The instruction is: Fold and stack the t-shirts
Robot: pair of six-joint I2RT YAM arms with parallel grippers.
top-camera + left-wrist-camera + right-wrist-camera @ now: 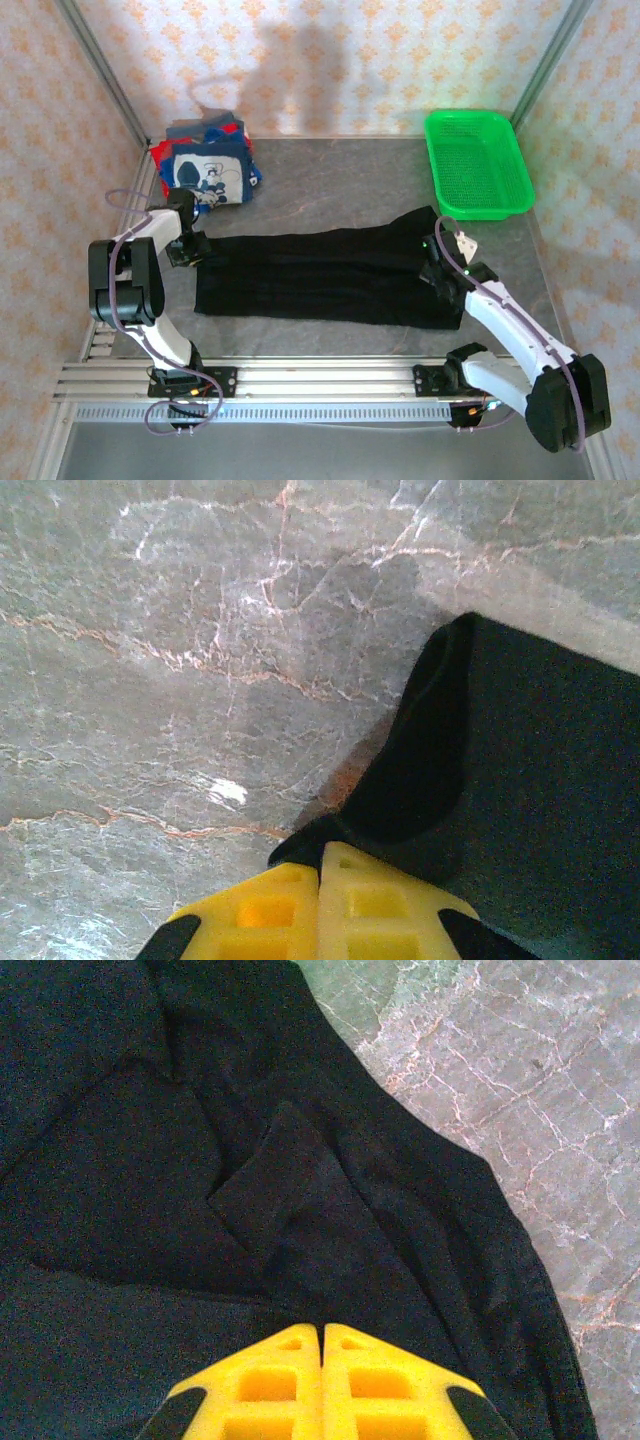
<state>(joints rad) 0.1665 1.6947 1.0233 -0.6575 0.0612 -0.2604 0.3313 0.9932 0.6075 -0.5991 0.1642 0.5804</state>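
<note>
Green mesh basket [478, 165] stands far right on the tabletop [330, 190]; left hand [320, 865] pinches the black t-shirt [320, 280], right hand [321, 1328] closed upon it.

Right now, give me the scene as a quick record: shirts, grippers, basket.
surface: grey marbled table
black t-shirt: laid flat as a long strip across the table's middle, between the two grippers
left gripper: shut, tips at the shirt's left edge
right gripper: shut, tips over the shirt's right end
navy blue t-shirt: white cartoon print, far left corner, lying on red cloth and grey cloth
green mesh basket: far right corner, apart from the shirts
</note>
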